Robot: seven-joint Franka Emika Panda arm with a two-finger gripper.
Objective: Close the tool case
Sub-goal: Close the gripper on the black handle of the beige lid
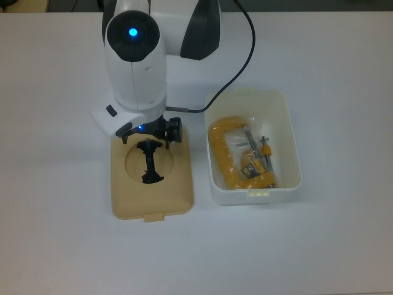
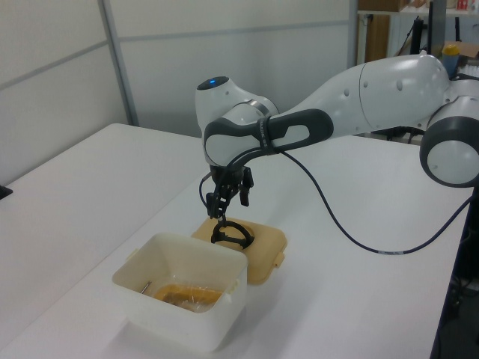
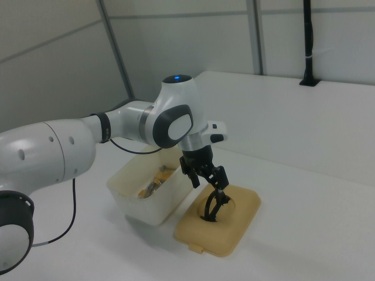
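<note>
The tool case lies in two parts on the white table. Its white box [image 1: 288, 147] stands open at the top view's right, with a yellow clamp [image 1: 222, 157] in clear wrap inside. The beige lid [image 1: 178, 184] lies flat beside the box at the top view's left, its black handle [image 1: 149, 161] standing up in the round recess. My gripper [image 1: 146, 138] hangs open just above the handle's far end, one finger on each side of it. The left view shows the gripper [image 2: 227, 209] just above the handle [image 2: 230, 233]; the right view shows the gripper [image 3: 210, 180] over the lid [image 3: 240, 216].
A black cable [image 1: 245, 37] runs from the arm across the table behind the box. The white arm [image 1: 138, 61] covers the table behind the lid in the top view. Grey wall panels [image 2: 60, 82] stand beyond the table's far edge.
</note>
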